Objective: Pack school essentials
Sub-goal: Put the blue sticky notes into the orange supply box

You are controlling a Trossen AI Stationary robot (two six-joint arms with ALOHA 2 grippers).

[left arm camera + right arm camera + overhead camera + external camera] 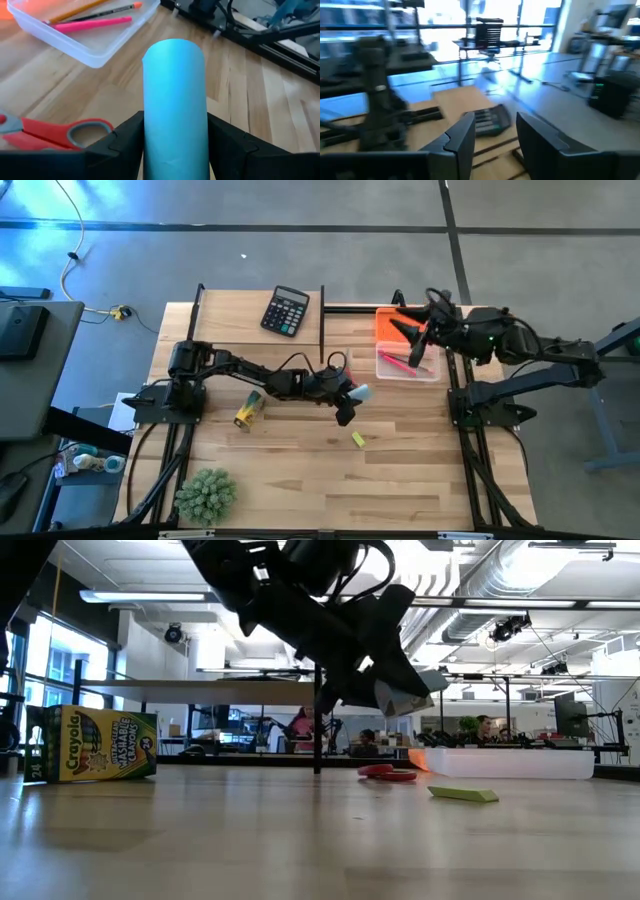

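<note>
Gripping the blue note pad (pixel 174 105), left gripper (pixel 175 142) hovers above the table (pixel 300 460).

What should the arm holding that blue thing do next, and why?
Probably carry it toward the clear tray: the left hand grips the blue note pad above the table, and the pink pen and pencils already lie in that tray.

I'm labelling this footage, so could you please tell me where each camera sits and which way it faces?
High view: above the table, looking straight down; both arms show.
Low view: at tabletop height, looking across at the crayon box; the left arm hangs overhead.
Left wrist view: on the left arm, facing the clear tray; the left hand grips the blue note pad.
Right wrist view: on the right arm, facing the room; the right hand is open.
Shared: the high and left wrist views both show the red-handled scissors.
</note>
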